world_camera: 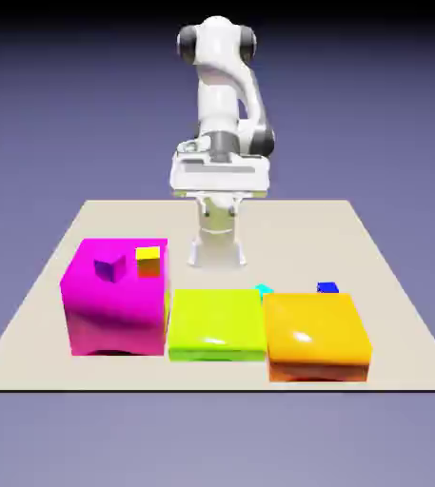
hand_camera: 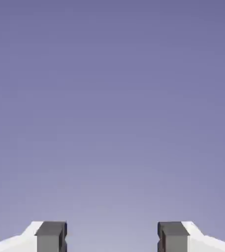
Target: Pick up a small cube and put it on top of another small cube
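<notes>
The arm is tucked up near its base around the middle of the table, and the gripper hangs there with its fingers spread and nothing between them. The hand view confirms it: two grey fingertips stand well apart at the bottom edge, and beyond them there is only the blue-violet backdrop, no table and no block.

Take the lime-green block in the middle of the front row as the landmark. The small cyan cube sits on the table just behind that block's far corner on the exterior view's right, mostly hidden by it, so only a sliver shows. A small blue cube lies farther to that side, behind the orange block. On the other side of the green block stands the taller magenta block, with a small purple cube and a small yellow cube on top.

The step in hand looks like the approach, with nothing done yet. To do it well, I would tip the hand down until the cyan cube shows between the fingertips, then descend straight from above, since the green and orange blocks crowd it from the front.

As a cube it has no long axis, and too little shows to tell how its faces are turned.
</notes>
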{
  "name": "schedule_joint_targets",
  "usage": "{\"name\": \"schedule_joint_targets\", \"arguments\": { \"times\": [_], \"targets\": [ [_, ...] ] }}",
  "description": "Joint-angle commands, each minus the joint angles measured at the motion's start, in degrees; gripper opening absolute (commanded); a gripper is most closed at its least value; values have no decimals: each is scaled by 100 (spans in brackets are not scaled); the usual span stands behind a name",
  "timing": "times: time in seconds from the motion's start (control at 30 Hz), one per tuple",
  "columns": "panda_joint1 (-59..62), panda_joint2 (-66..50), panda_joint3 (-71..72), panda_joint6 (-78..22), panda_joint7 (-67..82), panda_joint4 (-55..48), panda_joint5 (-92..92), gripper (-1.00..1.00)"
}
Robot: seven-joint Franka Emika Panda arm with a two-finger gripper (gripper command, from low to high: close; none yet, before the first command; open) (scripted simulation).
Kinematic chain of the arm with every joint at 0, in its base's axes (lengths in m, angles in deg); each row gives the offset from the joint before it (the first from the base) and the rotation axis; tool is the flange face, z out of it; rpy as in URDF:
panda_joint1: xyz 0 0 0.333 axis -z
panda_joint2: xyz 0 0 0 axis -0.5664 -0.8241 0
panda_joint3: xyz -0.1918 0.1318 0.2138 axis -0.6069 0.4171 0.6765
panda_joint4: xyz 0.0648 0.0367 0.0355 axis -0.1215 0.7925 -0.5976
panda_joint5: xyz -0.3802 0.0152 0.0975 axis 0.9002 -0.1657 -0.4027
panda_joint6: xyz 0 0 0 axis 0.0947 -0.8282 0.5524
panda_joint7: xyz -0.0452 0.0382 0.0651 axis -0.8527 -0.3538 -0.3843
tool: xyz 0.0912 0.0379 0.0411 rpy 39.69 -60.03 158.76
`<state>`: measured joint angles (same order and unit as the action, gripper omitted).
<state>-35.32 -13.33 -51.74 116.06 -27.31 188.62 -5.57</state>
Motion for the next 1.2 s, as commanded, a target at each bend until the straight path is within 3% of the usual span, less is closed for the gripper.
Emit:
{"name": "schedule_joint_targets", "arguments": {
  "times": [0.0, 1.17],
  "targets": [
    [-11, 119, 208, -133, -115, 19, -160, 0],
    [-400, 4293, 7476, -4778, -4131, 684, -5749, 0]
  ]
}}
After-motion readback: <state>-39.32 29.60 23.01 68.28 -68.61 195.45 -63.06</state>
